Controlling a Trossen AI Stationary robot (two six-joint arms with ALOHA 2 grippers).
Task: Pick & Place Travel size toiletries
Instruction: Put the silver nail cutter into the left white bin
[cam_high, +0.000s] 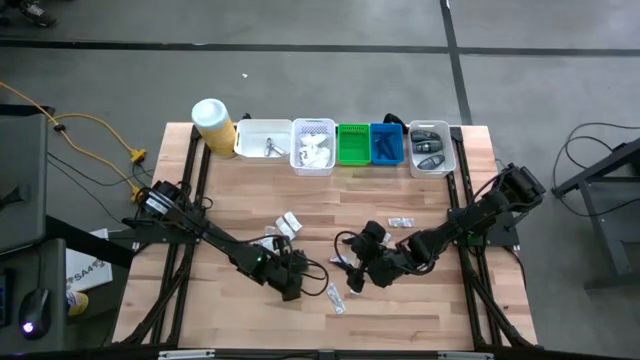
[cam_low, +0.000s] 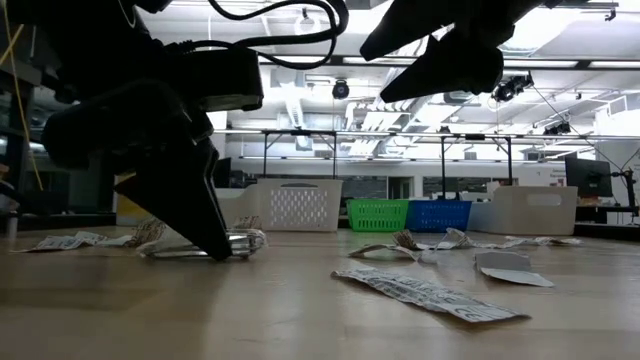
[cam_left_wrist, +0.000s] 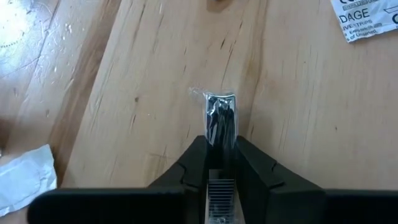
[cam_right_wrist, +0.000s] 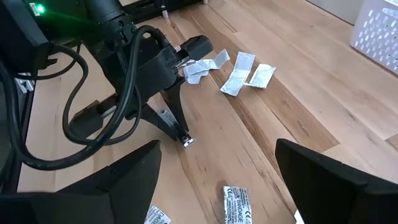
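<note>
Two arms reach in over my counter: the left tool slants down with its tips at the wood, closed narrow on a small shiny metal piece whose long axis runs straight out ahead of the fingers. The right tool hovers close by with fingers spread wide, holding nothing, paper sachets lying flat beyond it. Far past both tools, I see a white basket holding white packets, beside green and blue bins.

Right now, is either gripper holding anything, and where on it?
The left gripper is shut on a small shiny metal item, likely a nail clipper, pinched around its middle, an end sticking out on each side, down at the table. The right gripper is open, empty.
</note>
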